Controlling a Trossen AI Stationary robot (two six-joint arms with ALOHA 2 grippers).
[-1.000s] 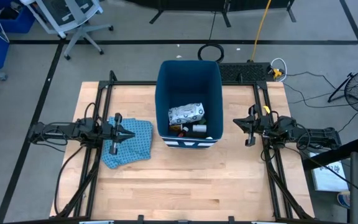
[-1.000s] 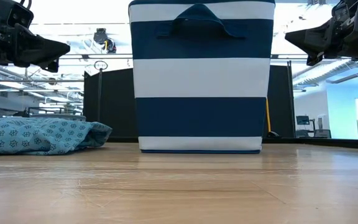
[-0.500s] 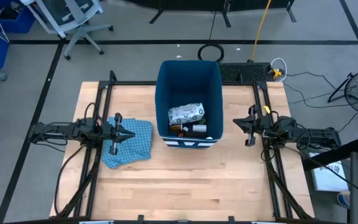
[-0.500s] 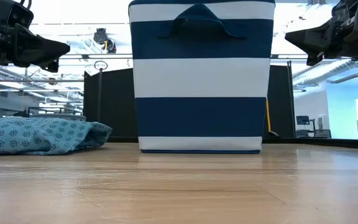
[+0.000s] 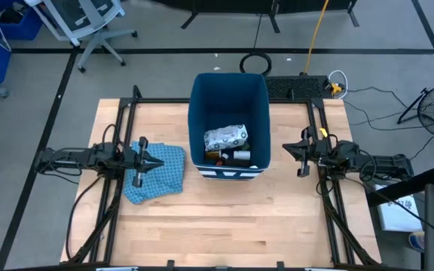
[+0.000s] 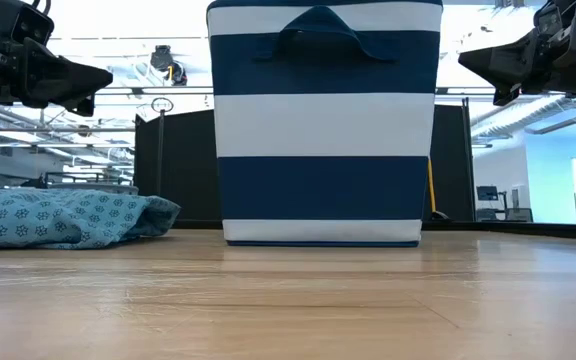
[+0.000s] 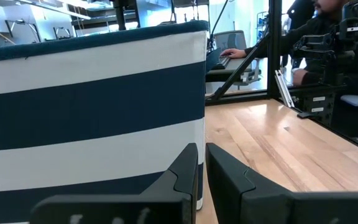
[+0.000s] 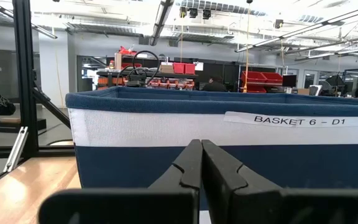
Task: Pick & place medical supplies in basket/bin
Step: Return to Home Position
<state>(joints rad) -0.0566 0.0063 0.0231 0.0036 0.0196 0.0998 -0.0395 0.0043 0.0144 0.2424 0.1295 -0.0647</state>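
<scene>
Bin [image 5: 229, 90] stood mid-counter [image 5: 217, 222], packet [image 5: 226, 136] inside atop what seemed bottles [image 5: 236, 156]; cloth [image 5: 166, 178] lay left, under left pincer [image 5: 159, 161]; right pincer [image 5: 285, 148] opposite.

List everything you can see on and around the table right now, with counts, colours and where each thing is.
bin: one, dark blue with white stripes, table centre, toward the far edge
flat packet: one, white with black pattern, inside the bin, on top
smaller supplies: count unclear, dark, white and orange bits, in the bin, partly under the packet
cloth: one, blue patterned, crumpled left of the bin
table: one, light wood
person: one, dark clothing, seated beyond the table
left gripper: one, dark, shut, above the cloth
right gripper: one, dark, shut, right of the bin
</scene>
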